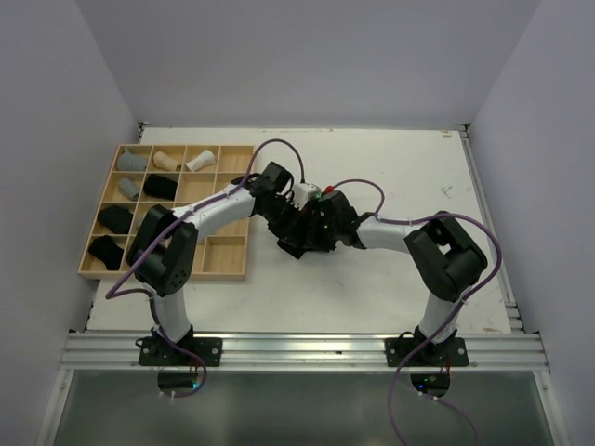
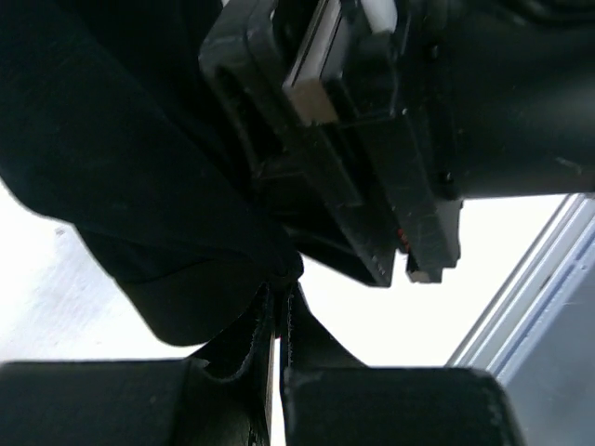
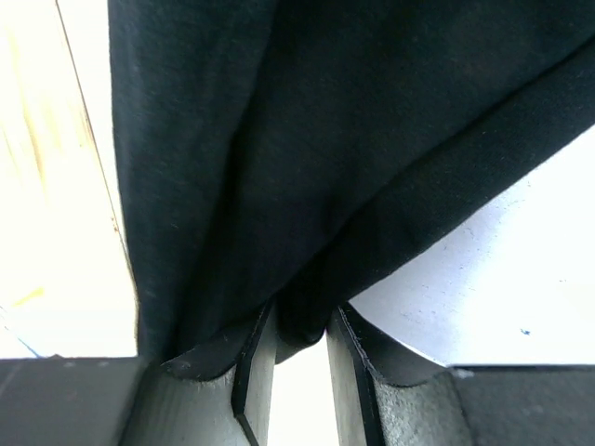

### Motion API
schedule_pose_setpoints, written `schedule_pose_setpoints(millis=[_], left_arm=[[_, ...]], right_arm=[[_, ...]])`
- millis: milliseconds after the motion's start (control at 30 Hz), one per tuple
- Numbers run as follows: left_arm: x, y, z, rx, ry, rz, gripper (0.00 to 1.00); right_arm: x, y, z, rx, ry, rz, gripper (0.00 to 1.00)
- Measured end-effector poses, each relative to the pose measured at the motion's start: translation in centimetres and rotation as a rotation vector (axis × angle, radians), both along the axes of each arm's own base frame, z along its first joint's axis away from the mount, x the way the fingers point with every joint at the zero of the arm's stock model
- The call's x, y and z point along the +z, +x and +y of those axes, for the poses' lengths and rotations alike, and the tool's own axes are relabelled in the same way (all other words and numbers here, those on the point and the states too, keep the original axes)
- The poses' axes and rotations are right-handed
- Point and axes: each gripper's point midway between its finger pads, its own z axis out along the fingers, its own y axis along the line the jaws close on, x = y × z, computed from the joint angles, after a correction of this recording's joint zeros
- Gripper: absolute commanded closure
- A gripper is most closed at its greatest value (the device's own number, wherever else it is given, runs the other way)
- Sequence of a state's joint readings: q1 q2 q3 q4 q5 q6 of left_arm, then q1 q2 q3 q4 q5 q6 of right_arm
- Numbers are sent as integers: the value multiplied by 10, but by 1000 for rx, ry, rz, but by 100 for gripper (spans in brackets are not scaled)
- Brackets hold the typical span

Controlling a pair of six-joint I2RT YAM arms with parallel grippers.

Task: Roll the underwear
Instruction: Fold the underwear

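A black underwear (image 1: 299, 240) hangs bunched between my two grippers at the table's middle, just right of the tray. The left gripper (image 1: 282, 223) is shut on an edge of it; in the left wrist view the fingertips (image 2: 279, 299) pinch the black cloth (image 2: 139, 167), which spreads up and to the left. The right gripper (image 1: 316, 230) is partly open around a thicker fold; in the right wrist view the cloth (image 3: 325, 139) fills the frame and a wad of it sits between the fingers (image 3: 299, 327). Several rolled underwear, grey (image 1: 133, 160), beige (image 1: 167, 160), white (image 1: 199, 161) and black (image 1: 161, 185), lie in tray cells.
The wooden grid tray (image 1: 163, 276) lies at the table's left, its right-hand cells bare. The right gripper's black body (image 2: 372, 139) fills the top of the left wrist view, very close. White table (image 1: 400, 167) extends behind and to the right; a metal rail (image 1: 307, 348) runs along the near edge.
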State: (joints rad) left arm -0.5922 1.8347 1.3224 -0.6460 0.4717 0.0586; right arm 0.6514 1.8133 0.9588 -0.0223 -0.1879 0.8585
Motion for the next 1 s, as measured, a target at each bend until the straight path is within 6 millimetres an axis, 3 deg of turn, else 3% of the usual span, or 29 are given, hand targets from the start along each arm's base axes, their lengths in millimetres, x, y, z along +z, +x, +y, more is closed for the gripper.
schedule_pose_setpoints(millis=[300,467,667,933,1000], left_arm=[[-23,-1,-16,61,-68,104,100],[-43,0,-14,104,-68,163,100],[-49,1,-18,137,-119,257,100],[-49,4,-20,145,-160,297,100],[-48,3,-19,145,-168,297,100]], right_arm=[[-1,-1,-1,-4,14,-1,70],[0,-4,-7,-12,1,7,64],[3,-8,-22,-31,-56,15,60],[11,-17,-44,-60,-143,18,80],[8,-17,-46,-66,-148,26,80]])
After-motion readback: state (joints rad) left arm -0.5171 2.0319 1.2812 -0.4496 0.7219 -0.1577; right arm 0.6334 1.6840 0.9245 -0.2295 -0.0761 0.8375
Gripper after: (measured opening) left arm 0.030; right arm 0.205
